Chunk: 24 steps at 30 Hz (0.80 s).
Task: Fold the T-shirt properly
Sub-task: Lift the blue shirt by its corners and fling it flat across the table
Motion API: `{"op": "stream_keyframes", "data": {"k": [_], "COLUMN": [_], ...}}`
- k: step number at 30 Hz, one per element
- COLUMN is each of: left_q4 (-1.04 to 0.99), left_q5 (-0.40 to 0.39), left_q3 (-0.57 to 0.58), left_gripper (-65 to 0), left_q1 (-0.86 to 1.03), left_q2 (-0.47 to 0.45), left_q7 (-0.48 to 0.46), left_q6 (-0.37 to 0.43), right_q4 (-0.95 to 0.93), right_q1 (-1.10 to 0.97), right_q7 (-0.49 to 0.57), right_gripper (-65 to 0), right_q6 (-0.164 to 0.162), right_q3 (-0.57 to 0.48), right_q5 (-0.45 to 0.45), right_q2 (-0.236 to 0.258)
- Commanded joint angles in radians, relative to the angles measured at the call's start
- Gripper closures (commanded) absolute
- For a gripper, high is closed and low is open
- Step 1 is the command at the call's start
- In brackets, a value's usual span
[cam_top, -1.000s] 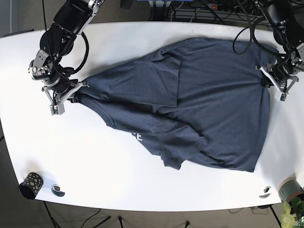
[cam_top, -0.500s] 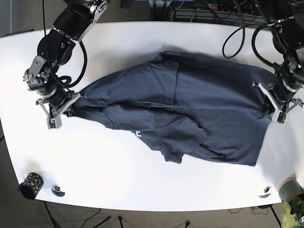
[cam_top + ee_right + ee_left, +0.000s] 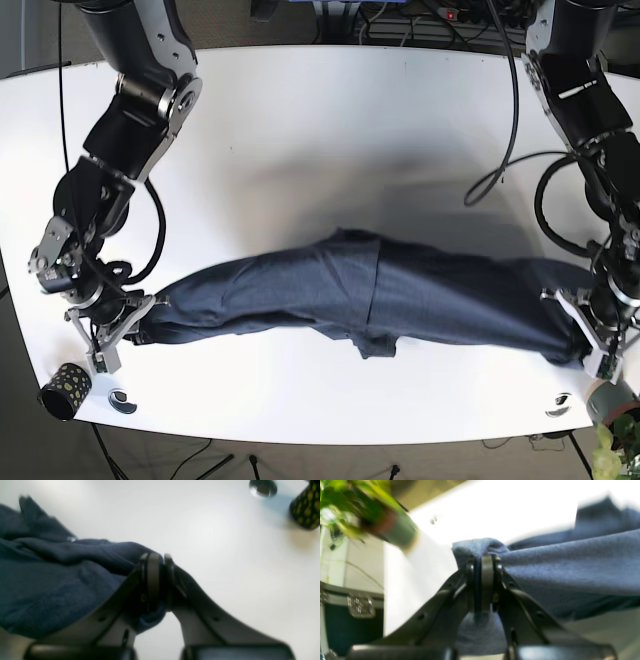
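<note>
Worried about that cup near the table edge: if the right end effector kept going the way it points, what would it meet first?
Probably bare white table. The right end effector, shut on the T-shirt, points left of the yellow-spotted black cup; depth is unclear.

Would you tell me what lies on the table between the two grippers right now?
In the base view, only the T-shirt, stretched between the right gripper and the left gripper, both clamped on its ends.
</note>
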Motion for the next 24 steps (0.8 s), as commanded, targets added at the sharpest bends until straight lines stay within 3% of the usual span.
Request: {"op": "stream_keyframes", "data": {"k": [1, 9, 17, 24], "left_q4": [-0.031, -0.268, -0.41, -0.405], "left_q5": [-0.007, -0.004, -0.006, -0.01], "left_q3": [-0.004, -0.002, -0.009, -0.004], "left_gripper": [-0.4, -0.4, -0.4, -0.4], "left_q1": [-0.085, -0.435, -0.728, -0.658], "left_q2": [-0.015, -0.056, -0.069, -0.069], "left_q7": [-0.019, -0.017, -0.02, 0.004], "left_q6": [0.008, 0.011, 0.011, 0.011], "right_q4": [-0.035, -0.247, -0.307, -0.301], "right_q1": [0.102, 0.438, 0.696, 0.656], "right_q7": [0.03, 0.032, 0.03, -0.009], "right_gripper": [0.0, 0.0, 0.0, 0.0], "right_q6": [-0.001, -0.001, -0.001, -0.001], "right_q3": [-0.002, -0.081, -0.085, -0.079], "right_q5": [0.018, 0.021, 0.025, 0.027], "right_q2": [0.031, 0.105, 0.111, 0.111]}}
